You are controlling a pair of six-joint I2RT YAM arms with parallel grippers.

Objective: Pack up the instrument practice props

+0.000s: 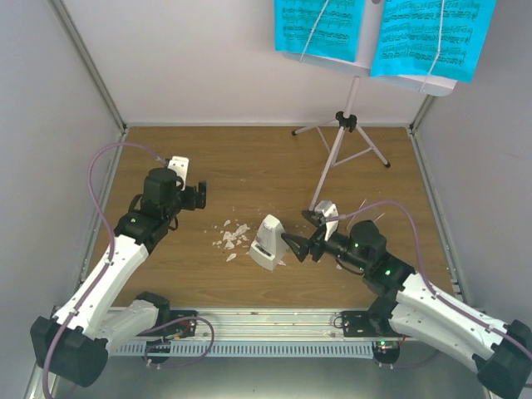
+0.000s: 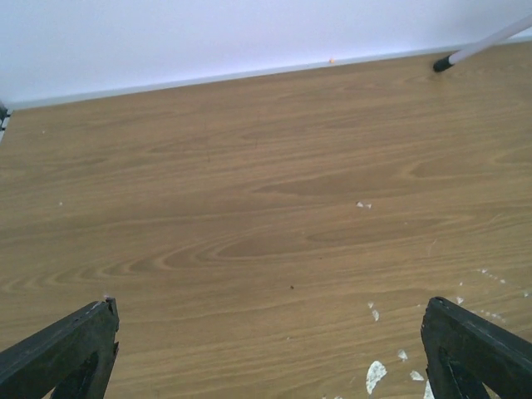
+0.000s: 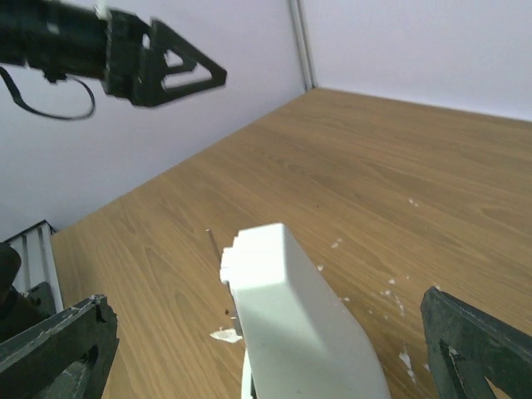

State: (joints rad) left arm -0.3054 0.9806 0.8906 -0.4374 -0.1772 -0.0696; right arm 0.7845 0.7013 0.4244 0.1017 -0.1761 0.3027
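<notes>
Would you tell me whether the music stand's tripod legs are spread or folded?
Spread: the music stand stands upright on three splayed legs.

The tabletop (image 2: 249, 208) looks like matt wood-grain laminate. The metronome (image 3: 291, 332) is smooth white plastic. At twelve o'clock, the cyan sheet-music pages (image 1: 341, 33) look like matt paper.
</notes>
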